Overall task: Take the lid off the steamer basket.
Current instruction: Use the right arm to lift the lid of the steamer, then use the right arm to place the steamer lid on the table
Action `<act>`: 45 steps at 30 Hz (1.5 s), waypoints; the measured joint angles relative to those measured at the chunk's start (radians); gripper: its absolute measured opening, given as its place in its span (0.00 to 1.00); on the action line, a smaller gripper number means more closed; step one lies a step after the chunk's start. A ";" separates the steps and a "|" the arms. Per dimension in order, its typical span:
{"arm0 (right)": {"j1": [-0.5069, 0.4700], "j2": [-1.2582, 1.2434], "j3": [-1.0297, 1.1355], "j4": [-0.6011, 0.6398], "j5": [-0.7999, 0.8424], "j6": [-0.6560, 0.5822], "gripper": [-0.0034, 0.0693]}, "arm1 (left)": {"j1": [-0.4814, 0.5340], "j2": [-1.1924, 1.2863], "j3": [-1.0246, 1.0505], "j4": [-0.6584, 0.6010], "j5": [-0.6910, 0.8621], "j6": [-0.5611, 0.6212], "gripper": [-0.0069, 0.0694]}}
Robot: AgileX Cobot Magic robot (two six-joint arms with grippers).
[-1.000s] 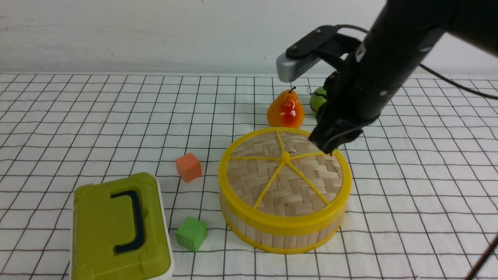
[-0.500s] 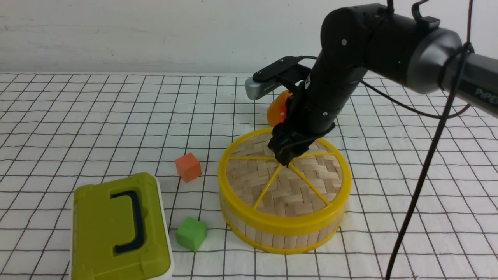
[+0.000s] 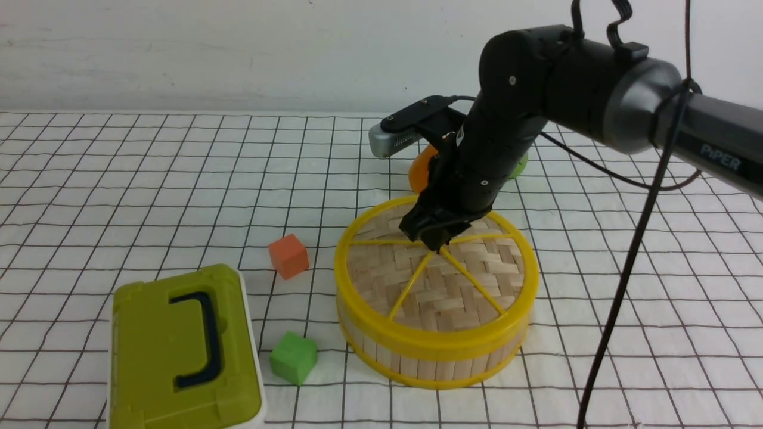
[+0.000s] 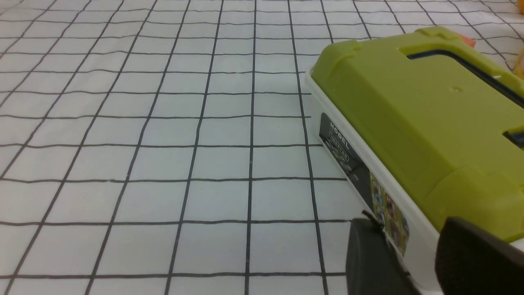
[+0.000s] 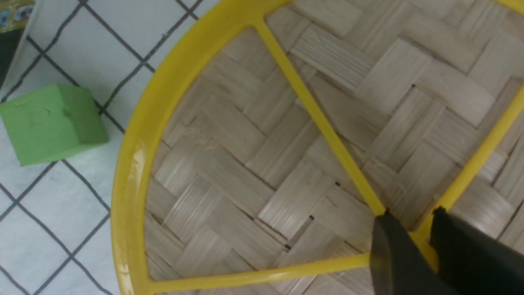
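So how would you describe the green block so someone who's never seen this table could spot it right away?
Find the big olive-green box with the dark handle. Just to its right, between it and the round bamboo steamer basket, sits a small bright green block. The similar block farther back is orange-red.

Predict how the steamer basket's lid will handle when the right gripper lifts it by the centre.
The lid looks stiff, given its yellow rim and spokes, and probably light, being thin woven bamboo. With the right gripper at the small central knob, the wide disc could tip if the grip is slightly off.
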 joint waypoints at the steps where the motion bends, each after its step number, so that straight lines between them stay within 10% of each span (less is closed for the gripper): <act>1: 0.000 -0.001 -0.005 -0.002 0.010 0.000 0.19 | 0.000 0.000 0.000 0.000 0.000 0.000 0.40; 13: -0.052 -0.253 -0.073 -0.076 0.172 0.001 0.19 | 0.000 0.000 0.000 0.000 0.000 0.000 0.40; 23: -0.391 -0.399 0.121 -0.108 0.177 0.049 0.19 | 0.000 0.000 0.000 0.000 0.000 0.000 0.40; 45: -0.519 -0.193 0.485 -0.033 -0.254 0.083 0.19 | 0.000 0.000 0.000 0.000 0.000 0.000 0.40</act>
